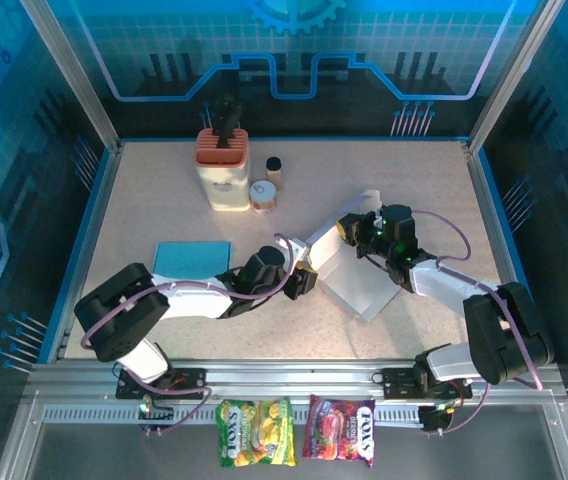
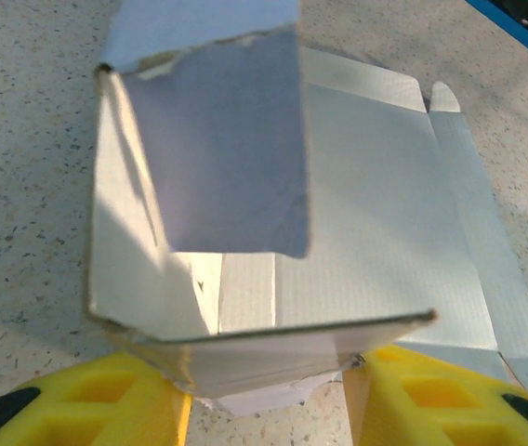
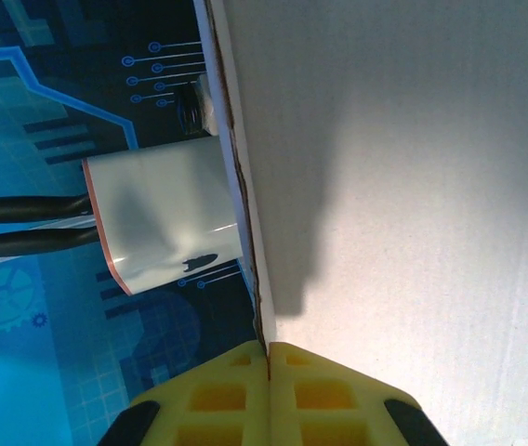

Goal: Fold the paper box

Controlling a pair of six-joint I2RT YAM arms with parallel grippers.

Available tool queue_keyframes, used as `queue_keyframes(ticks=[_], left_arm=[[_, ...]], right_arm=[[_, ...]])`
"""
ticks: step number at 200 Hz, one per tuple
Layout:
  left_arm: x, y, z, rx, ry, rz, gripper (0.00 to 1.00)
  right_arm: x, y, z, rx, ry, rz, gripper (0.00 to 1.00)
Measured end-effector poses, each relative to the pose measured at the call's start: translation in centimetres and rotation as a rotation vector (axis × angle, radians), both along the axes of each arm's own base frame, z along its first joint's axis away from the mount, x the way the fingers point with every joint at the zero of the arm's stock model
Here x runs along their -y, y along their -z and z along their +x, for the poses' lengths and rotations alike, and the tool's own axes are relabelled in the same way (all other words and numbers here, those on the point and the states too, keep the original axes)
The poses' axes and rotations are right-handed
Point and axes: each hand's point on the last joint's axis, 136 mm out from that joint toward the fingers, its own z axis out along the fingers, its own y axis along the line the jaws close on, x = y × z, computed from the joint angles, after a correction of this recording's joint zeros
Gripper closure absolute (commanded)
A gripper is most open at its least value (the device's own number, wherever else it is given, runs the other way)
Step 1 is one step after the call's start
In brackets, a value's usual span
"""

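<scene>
Pincer states first: the left pincer [image 2: 264,409] stands about half apart, the near end of the paper box [image 2: 357,214] between its yellow pads [image 2: 143,409]; whether they press the card I cannot tell. The right pincer [image 3: 269,358] is closed tight on the thin edge of a panel [image 3: 413,186] of the box.

From above, the box lies on the table [image 1: 164,200] a little toward 3 o'clock of its middle, with the left pincer at its 9 o'clock side and the right at its 12 o'clock.

The step looks like standing the walls up. It would go best with the left held low as an anchor while the right swings its panel around the crease, not pulling, so the box neither slides nor tears. The side flap [image 2: 487,260] should tuck inside first.
</scene>
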Motion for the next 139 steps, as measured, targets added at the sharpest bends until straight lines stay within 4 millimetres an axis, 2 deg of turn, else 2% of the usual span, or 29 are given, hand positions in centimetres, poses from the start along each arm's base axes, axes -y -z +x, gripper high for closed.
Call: queue_keyframes(ticks=[21, 35, 53, 69, 77, 106, 139], left_arm=[[-0.1, -0.3, -1.0, 0.008, 0.04, 0.008, 0.4], [-0.3, -0.4, -1.7, 0.011, 0.065, 0.015, 0.39], [-0.8, -0.5, -2.4, 0.002, 0.078, 0.023, 0.44], [-1.3, -0.4, -2.5, -0.006, 0.071, 0.027, 0.56], [-1.7, -0.1, -2.2, -0.021, 0.059, 0.026, 0.59], [-3.3, 1.1, -0.2, -0.058, 0.006, 0.042, 0.6], [-2.3, 1.9, 1.2, -0.085, 0.026, 0.045, 0.61]], right_arm=[[0.1, 0.0, 0.1, 0.002, 0.0, -0.001, 1.0], [0.2, 0.0, 0.1, 0.004, 0.002, -0.003, 1.0], [0.2, 0.0, 0.1, 0.005, 0.002, -0.003, 1.0], [0.2, 0.0, 0.1, 0.005, 0.002, -0.003, 1.0], [0.2, 0.0, 0.1, 0.004, 0.002, -0.003, 1.0], [0.2, 0.0, 0.1, 0.005, 0.001, -0.003, 1.0], [0.2, -0.1, 0.1, 0.004, -0.002, -0.002, 1.0]])
